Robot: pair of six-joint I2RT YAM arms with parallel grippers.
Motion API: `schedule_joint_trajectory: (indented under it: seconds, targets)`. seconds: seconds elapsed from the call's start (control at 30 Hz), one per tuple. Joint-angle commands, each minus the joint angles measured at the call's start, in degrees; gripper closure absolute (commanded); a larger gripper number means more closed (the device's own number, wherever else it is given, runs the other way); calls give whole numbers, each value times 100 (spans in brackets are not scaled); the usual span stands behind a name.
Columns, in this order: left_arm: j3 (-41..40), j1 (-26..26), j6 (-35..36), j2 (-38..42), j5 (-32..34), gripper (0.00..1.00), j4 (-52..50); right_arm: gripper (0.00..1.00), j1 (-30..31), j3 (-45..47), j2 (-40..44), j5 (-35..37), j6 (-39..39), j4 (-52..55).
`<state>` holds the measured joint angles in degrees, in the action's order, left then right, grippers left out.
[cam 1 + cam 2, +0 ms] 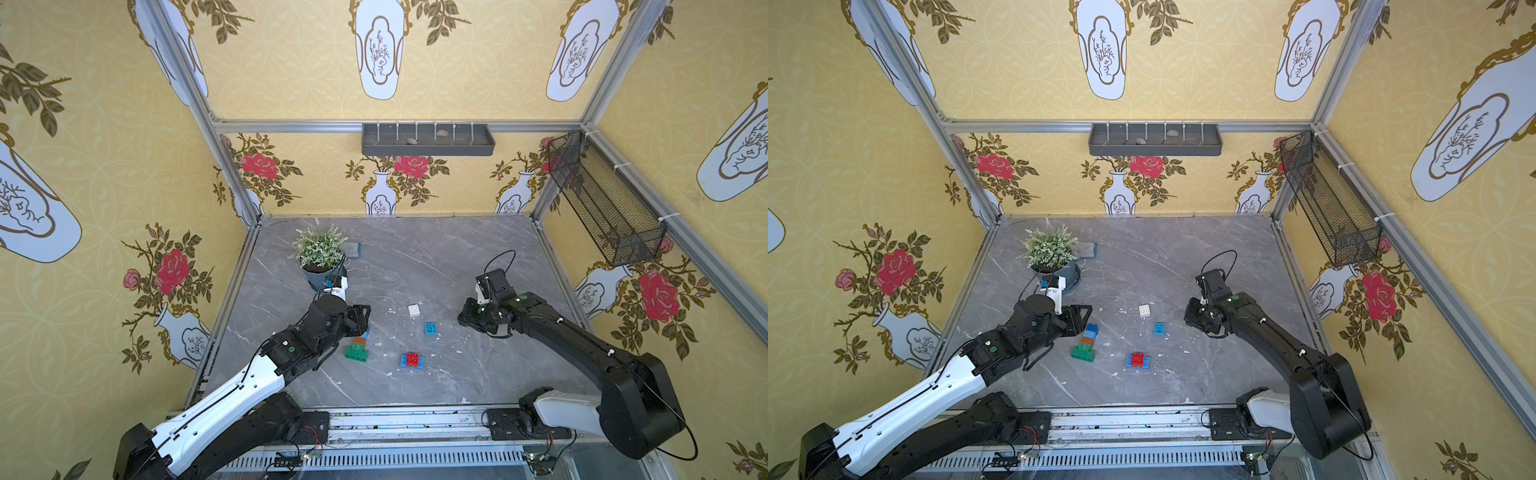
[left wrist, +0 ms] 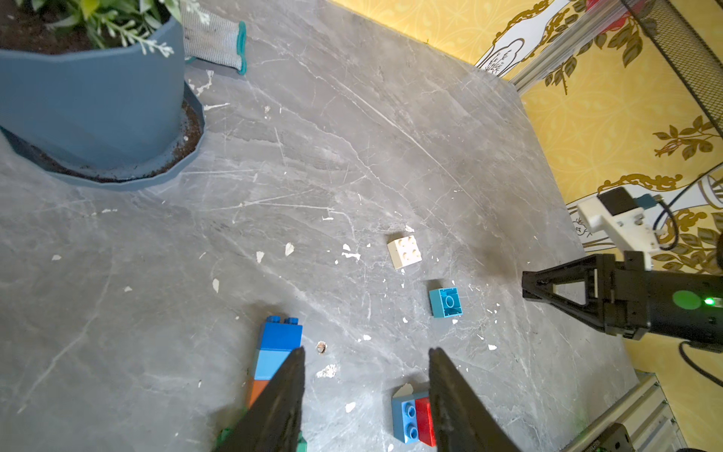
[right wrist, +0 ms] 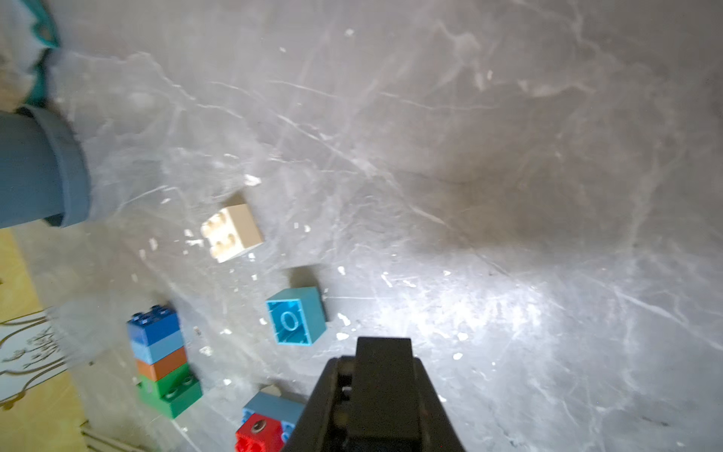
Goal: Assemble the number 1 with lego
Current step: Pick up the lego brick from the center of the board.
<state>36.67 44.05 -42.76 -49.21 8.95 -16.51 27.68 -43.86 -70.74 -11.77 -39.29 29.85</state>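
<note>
A: Start with the left gripper (image 2: 365,391). How does it stand?

B: Its two fingers (image 2: 285,399) are spread apart, with only the table (image 2: 352,156) and part of the red and blue bricks on it in view between them. It grips nothing.

A: What lies closest to it?

B: The stack (image 2: 276,352) of lego. It runs blue at the far end, then light blue, orange-brown, a green brick marked 3, and a long green one as the foot. In the left wrist view one finger crosses in front of the lower bricks, and I cannot tell whether it touches them. The stack looks to be lying on its side on the table, though the angle leaves me unsure.

A: And the right gripper (image 3: 385,348)?

B: Its fingers are nearly closed, most likely with something between them. It sits over bare table on the right side.

A: Which brick is nearest to it?

B: The light blue brick (image 3: 295,317), lying with its hollow underside up. It is near the fingertips but clearly apart from them.

A: And further out?

B: The white brick (image 1: 413,310) sits studs up, just beyond the light blue one, towards the back. Nearer the front edge, between the two arms, a red brick (image 1: 412,359) is pressed onto a long blue brick (image 1: 403,361). At the back left stands a potted plant (image 1: 320,249), well apart from all the loose bricks.
</note>
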Motion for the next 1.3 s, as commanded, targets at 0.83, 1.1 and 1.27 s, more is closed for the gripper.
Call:
schedule_joint_trajectory:
  seconds: [0.83,1.1,1.27]
  targets:
    - [-768,7,4312,543,-3239,21,2897,91,1512,-1265,-408,-3753,560,-1615]
    - [-567,194,5246,334,-3295,20,2741,89,1817,-1231,-559,-3772,243,-2228]
    - [-477,357,5687,201,-3157,20,2439,89,1916,-1150,-540,-3779,95,-2462]
